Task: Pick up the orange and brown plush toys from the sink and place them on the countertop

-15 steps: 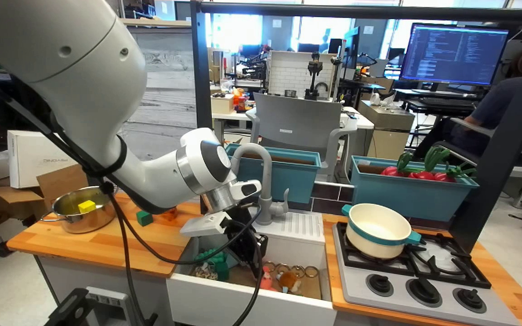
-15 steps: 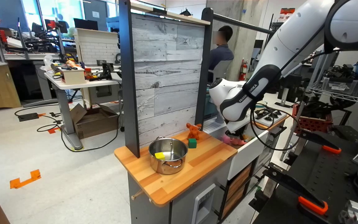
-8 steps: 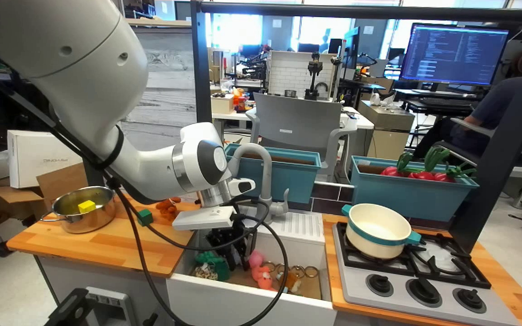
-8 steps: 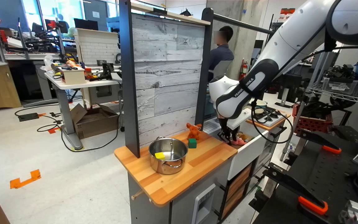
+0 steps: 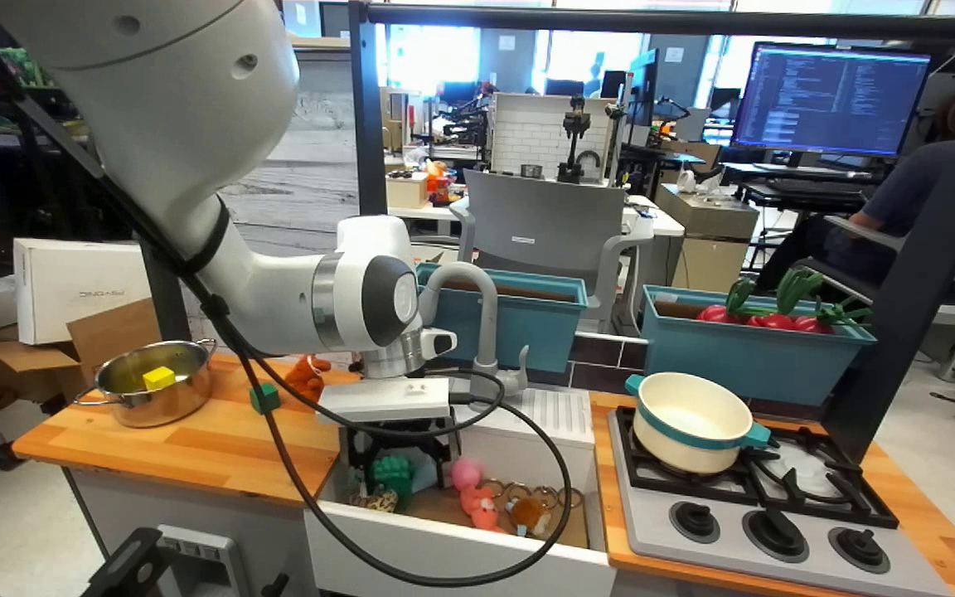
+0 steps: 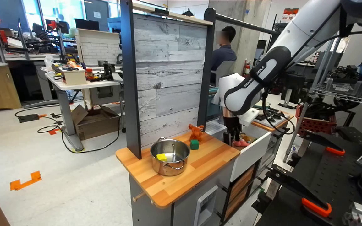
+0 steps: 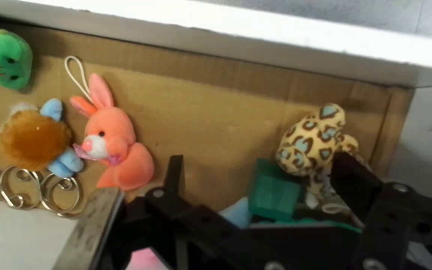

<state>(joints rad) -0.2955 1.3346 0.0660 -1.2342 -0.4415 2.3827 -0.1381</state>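
Wooden countertop [image 6: 212,157] beside sink [image 5: 444,543], pale floor [image 6: 83,188]

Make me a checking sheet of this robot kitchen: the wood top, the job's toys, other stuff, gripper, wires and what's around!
Surface: light wooden countertop, bearing a steel pot with a yellow block inside.
Job's things: orange plush toy sits on the countertop; fluffy brown toy lies in the sink.
Clutter: coral-pink rabbit, green toy and spotted toy in the sink; green block on the countertop.
Gripper: open at the sink; nothing seen in its grip.
Cables: black cable hangs in a loop from the robot arm.
Surroundings: seated person and lit screen in the background; cream pot on the stove.
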